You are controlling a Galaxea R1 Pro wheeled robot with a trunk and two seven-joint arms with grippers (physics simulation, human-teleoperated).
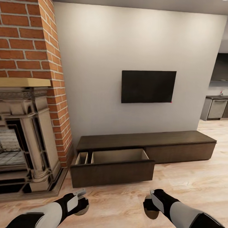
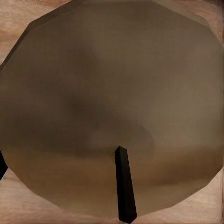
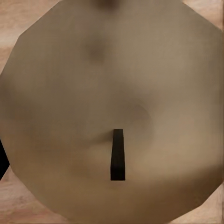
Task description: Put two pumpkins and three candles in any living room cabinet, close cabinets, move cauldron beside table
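Observation:
The long low dark-brown cabinet stands against the grey wall, its left drawer pulled out; the part of its inside that shows looks bare. Low in the head view, short of the drawer front, my left gripper is shut on a tan candle. My right gripper is shut on another candle. In the left wrist view a candle's broad brownish top and dark wick sit very close. The right wrist view has a paler candle top with its wick.
A brick chimney with a stone fireplace stands at the left, close to the drawer's left end. A dark TV hangs above the cabinet. Light wooden floor runs rightward to a kitchen.

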